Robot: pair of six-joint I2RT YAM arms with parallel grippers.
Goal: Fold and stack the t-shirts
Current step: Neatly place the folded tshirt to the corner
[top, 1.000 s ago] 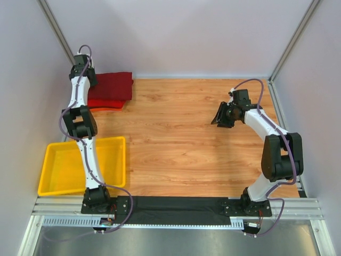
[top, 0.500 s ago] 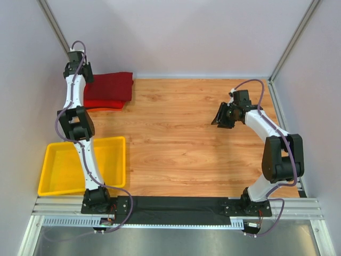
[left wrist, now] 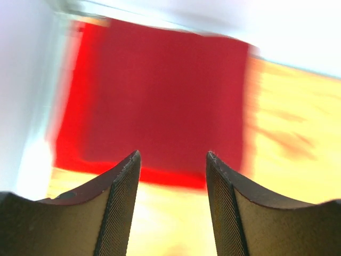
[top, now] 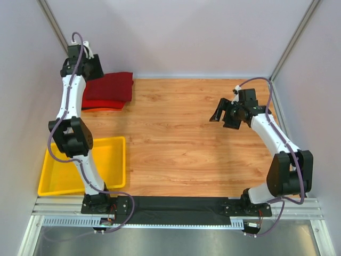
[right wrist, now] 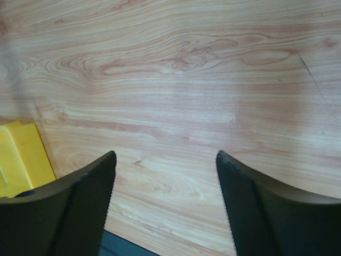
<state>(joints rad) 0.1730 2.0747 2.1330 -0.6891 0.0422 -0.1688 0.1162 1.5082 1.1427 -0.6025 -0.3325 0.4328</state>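
Two folded t-shirts lie stacked in the far left corner, the dark maroon one (top: 111,87) on top and the brighter red one (top: 102,105) showing along the near edge beneath it. My left gripper (top: 97,71) hovers above the stack's left back part, open and empty. In the left wrist view, which is blurred, the maroon shirt (left wrist: 160,90) and the red edge (left wrist: 170,178) lie beyond my left gripper (left wrist: 173,156). My right gripper (top: 222,118) hangs open over bare wood at the right, and in its own wrist view the gripper (right wrist: 166,154) holds nothing.
A yellow plastic tray (top: 121,160) sits at the near left beside the left arm; its corner (right wrist: 21,154) also shows in the right wrist view. Grey walls close in the table at the left, back and right. A black strip (top: 176,205) runs along the near edge.
My left gripper has opened and risen toward the back wall. My right gripper has opened wider and shifted slightly.
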